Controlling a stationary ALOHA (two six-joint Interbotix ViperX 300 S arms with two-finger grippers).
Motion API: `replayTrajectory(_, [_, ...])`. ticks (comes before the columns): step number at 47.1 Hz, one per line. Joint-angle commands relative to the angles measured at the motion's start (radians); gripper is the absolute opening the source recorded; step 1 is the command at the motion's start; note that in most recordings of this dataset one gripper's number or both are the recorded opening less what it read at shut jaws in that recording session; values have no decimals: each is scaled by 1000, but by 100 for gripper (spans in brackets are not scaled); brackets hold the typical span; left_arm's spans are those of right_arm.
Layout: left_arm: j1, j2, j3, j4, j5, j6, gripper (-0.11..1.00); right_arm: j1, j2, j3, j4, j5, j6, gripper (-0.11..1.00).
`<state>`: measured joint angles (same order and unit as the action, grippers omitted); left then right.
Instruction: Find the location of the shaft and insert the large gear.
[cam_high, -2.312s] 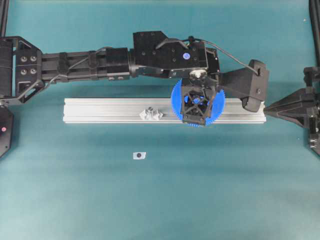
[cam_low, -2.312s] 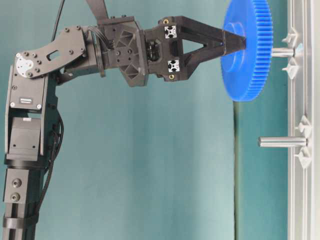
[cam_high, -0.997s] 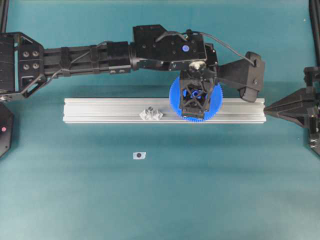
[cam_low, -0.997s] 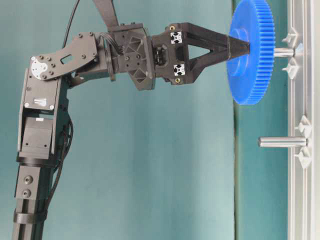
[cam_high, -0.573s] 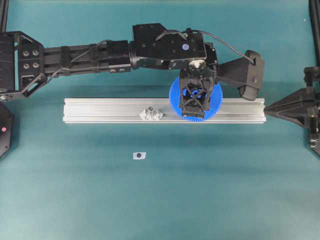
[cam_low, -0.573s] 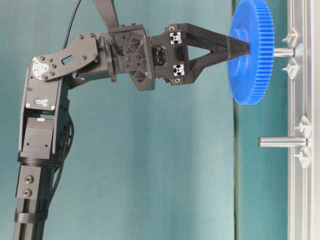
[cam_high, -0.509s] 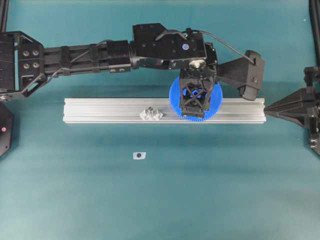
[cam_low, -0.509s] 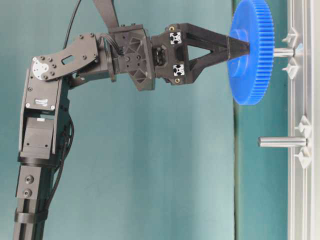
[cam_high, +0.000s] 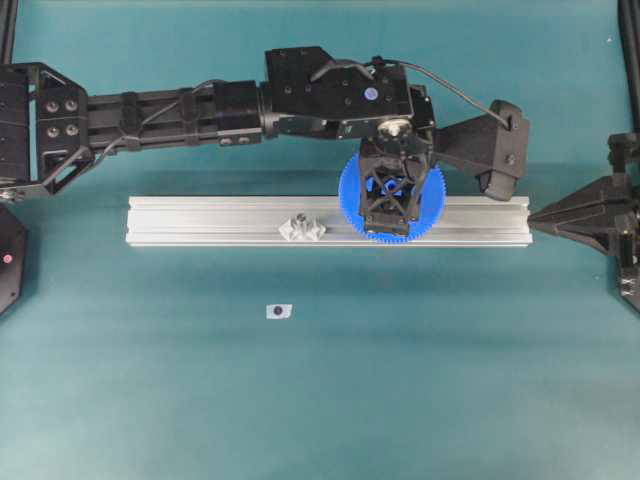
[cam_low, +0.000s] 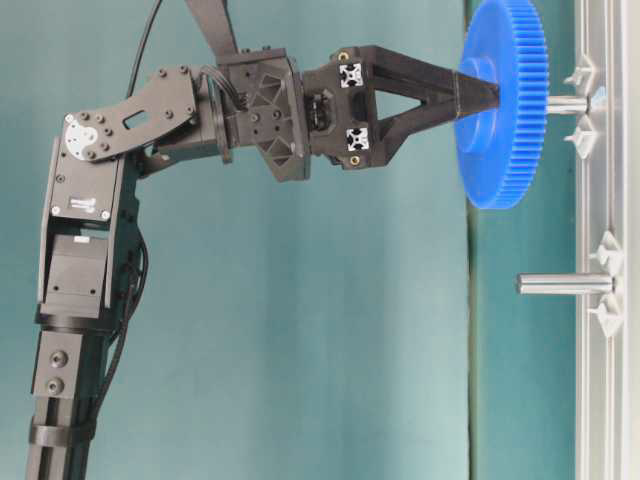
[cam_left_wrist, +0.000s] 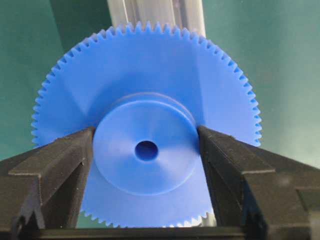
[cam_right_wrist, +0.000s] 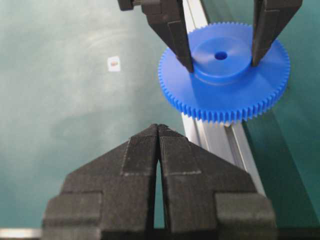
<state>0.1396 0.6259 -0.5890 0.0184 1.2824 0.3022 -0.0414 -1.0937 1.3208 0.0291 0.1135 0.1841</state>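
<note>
Two fingers (cam_left_wrist: 60, 165) of the left tool (cam_left_wrist: 146, 150) clamp the raised hub of the large gear (cam_left_wrist: 150, 90), one on each side, with the centre hole showing between them. In the table-level view the gear (cam_low: 505, 110) sits on the tip of the shaft (cam_low: 566, 104), with part of the peg bare between the disc and the aluminium rail (cam_low: 600, 400). A second peg (cam_low: 565, 284) stands free further along the rail. The right tool (cam_right_wrist: 158, 150) has its fingers pressed together, well apart from the gear, at the rail's end.

The rail (cam_high: 220, 220) lies across a teal desk (cam_high: 400, 380), with a small white tag (cam_high: 277, 311) near it.

Overhead, the left tool (cam_high: 388, 205) hides the shaft entirely; only the table-level view shows gear and peg meeting. The clear brackets (cam_high: 304, 229) of the second peg show best in the table-level view.
</note>
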Motion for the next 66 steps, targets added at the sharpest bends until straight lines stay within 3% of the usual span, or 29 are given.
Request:
replayTrajectory(1, [26,-38,-11,5,-6,0,71,-2,6,-14,0,-5,11,1])
replayTrajectory(5, [26,-38,-14,5,-8,-3,72,-2,6,-14,0,-5,11,1])
replayTrajectory(11, [25,-43,-15,5,-31,-2,85,0,6,-14,-2,-5,9,1])
replayTrajectory(19, [25,-46,-17,5,-32,5,80,0,6,-14,0,-6,9,1])
replayTrajectory(66, [-5,-58,-18,5,6,-20,85,-2,-9,-17,0,15,11,1])
